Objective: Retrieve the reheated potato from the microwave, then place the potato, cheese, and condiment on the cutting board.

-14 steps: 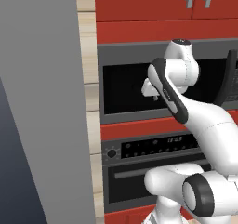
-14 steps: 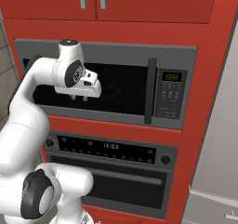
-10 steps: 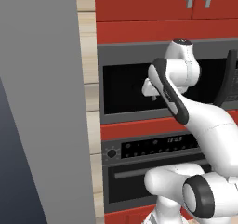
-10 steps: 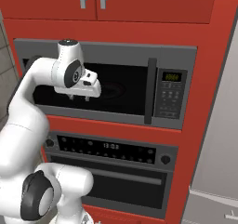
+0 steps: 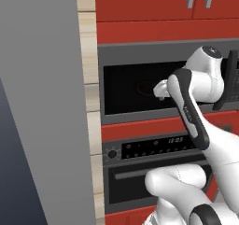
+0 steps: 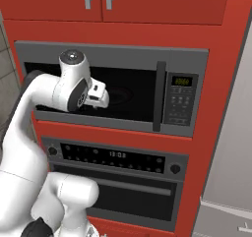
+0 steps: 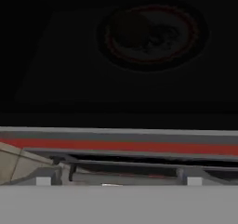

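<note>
- The potato (image 7: 132, 32) showed as a dim dark lump on the round turntable (image 7: 153, 35) inside the microwave (image 6: 113, 86), behind its shut black glass door.
- The microwave's dark handle (image 6: 158, 96) ran upright beside the keypad panel (image 6: 181, 99).
- The hand (image 6: 98, 97) hung just in front of the door glass, left of the handle, its jaws spread wide and holding nothing.
- The oven (image 6: 115, 182) sat directly below, under red cabinets (image 6: 138, 2).
</note>
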Robot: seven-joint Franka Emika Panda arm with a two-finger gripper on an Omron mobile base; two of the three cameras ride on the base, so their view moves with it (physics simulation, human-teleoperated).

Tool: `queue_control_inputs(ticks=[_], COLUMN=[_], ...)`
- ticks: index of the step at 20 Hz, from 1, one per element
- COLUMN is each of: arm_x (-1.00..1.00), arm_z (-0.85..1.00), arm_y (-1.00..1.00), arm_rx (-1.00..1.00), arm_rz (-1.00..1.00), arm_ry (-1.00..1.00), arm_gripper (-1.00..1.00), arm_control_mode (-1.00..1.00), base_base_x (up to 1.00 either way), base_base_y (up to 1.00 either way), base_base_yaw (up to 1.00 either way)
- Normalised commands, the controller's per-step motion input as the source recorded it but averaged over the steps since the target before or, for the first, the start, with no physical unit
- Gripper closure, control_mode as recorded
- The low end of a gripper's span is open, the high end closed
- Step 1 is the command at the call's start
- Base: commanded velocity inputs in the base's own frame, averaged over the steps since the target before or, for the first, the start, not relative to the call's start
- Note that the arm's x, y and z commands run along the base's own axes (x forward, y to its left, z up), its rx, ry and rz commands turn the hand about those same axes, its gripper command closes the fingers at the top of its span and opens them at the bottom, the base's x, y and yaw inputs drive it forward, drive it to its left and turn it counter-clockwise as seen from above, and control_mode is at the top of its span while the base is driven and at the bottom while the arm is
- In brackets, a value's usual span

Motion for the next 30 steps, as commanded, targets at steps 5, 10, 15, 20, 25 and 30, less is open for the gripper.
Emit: queue_control_inputs(ticks=[5, 10, 15, 20, 25, 30], arm_x=[-0.31, -0.48, -0.46, -0.26, -0.19, -0.04], arm_z=[0.25, 0.29, 0.14, 0.00, 0.08, 0.13], arm_y=[-0.43, -0.46, -0.52, -0.58, -0.55, -0.55], arm_rx=[0.01, -0.01, -0.08, -0.14, -0.13, -0.04], arm_rz=[0.00, -0.06, -0.05, -0.06, -0.11, -0.07], arm_ry=[-0.01, 0.03, -0.02, -0.11, -0.07, 0.00], arm_gripper=[-1.00, -1.00, -1.00, -1.00, -1.00, -1.00], arm_control_mode=[-1.00, -1.00, -1.00, -1.00, -1.00, -1.00], base_base_x=[0.00, 0.00, 0.00, 0.00, 0.00, 0.00], base_base_y=[0.00, 0.00, 0.00, 0.00, 0.00, 0.00], base_base_yaw=[0.00, 0.00, 0.00, 0.00, 0.00, 0.00])
